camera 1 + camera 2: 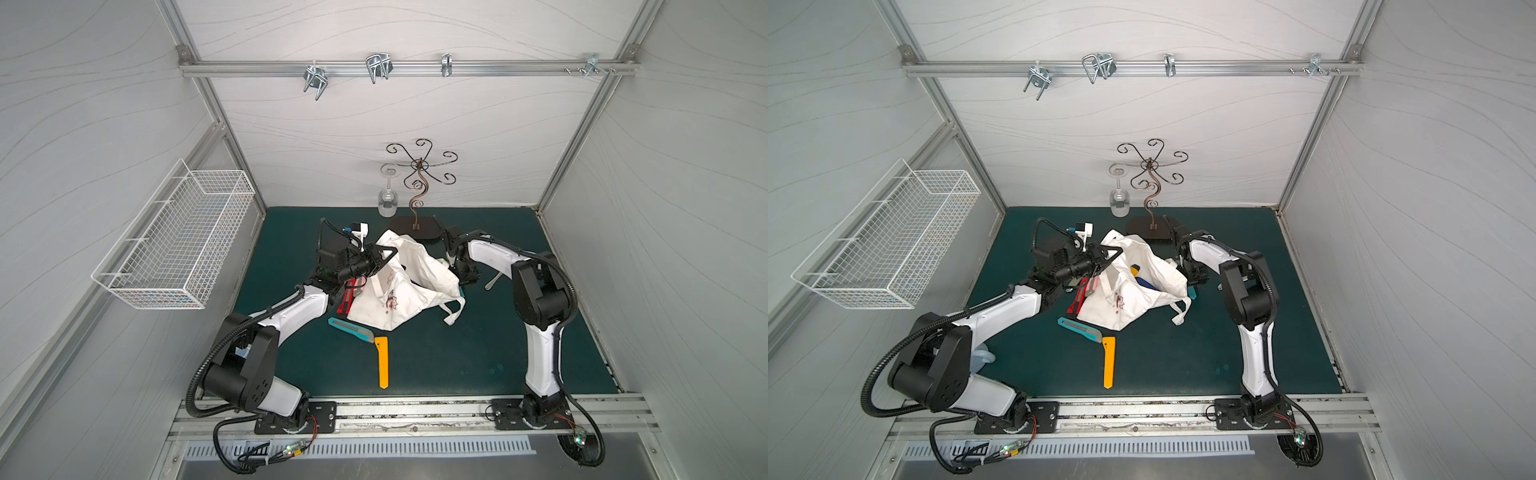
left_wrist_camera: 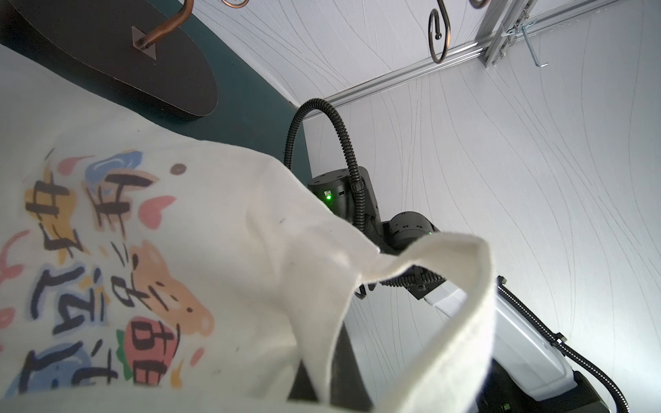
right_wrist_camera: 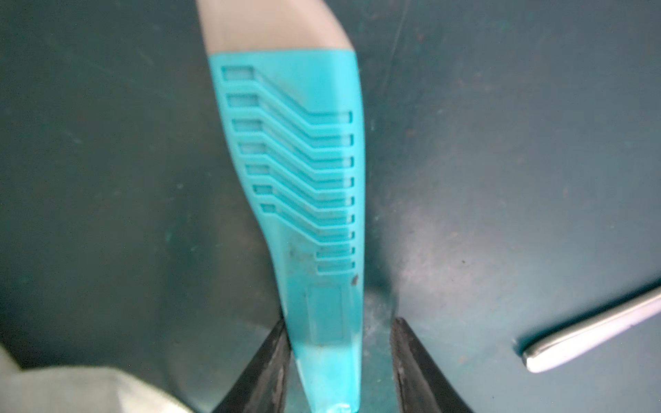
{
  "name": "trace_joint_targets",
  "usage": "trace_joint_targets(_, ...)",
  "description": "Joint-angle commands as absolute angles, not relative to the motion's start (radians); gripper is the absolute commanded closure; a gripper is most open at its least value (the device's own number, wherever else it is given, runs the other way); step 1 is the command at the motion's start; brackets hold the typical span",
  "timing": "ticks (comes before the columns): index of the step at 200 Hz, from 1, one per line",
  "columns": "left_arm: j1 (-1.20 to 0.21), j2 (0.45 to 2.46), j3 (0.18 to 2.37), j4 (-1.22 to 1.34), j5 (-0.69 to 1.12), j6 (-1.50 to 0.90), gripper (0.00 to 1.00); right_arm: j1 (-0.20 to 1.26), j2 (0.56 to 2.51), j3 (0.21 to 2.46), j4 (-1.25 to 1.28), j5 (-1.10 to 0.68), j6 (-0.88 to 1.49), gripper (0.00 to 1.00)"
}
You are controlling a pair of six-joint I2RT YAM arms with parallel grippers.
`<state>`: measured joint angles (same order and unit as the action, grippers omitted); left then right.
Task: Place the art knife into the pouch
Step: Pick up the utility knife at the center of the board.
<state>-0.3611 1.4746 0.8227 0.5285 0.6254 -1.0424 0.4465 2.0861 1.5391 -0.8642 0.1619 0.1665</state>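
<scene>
The only writing is on the pouch (image 2: 229,257). In the left wrist view, big dark brush letters (image 2: 118,211) that look Chinese stand on its cloth, over patches of yellow, blue, orange and red. They lie on their side and look a bit blurry, so I cannot read them. In both top views this print (image 1: 390,302) (image 1: 1121,301) is too small to read.
</scene>
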Motion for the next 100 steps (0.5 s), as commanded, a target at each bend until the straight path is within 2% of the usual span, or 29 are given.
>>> trace_joint_targets(1, -0.364, 1.483, 0.857, 0.586, 0.636, -1.034, 1.00, 0.434, 2.093, 1.529, -0.894, 0.117, 0.150, 0.52)
trace_joint_targets(25, -0.364, 1.484, 0.857, 0.590, 0.637, -1.037, 1.00, 0.436, 2.110, 1.514, -0.877, 0.081, 0.150, 0.56)
trace_joint_targets(62, -0.365, 1.475, 0.857, 0.584, 0.636, -1.034, 1.00, 0.458, 2.139, 1.523, -0.883, 0.075, 0.150, 0.80)
trace_joint_targets(100, -0.364, 1.465, 0.862, 0.571, 0.639, -1.029, 1.00, 0.468, 2.069, 1.549, -0.914, 0.137, 0.171, 0.83)
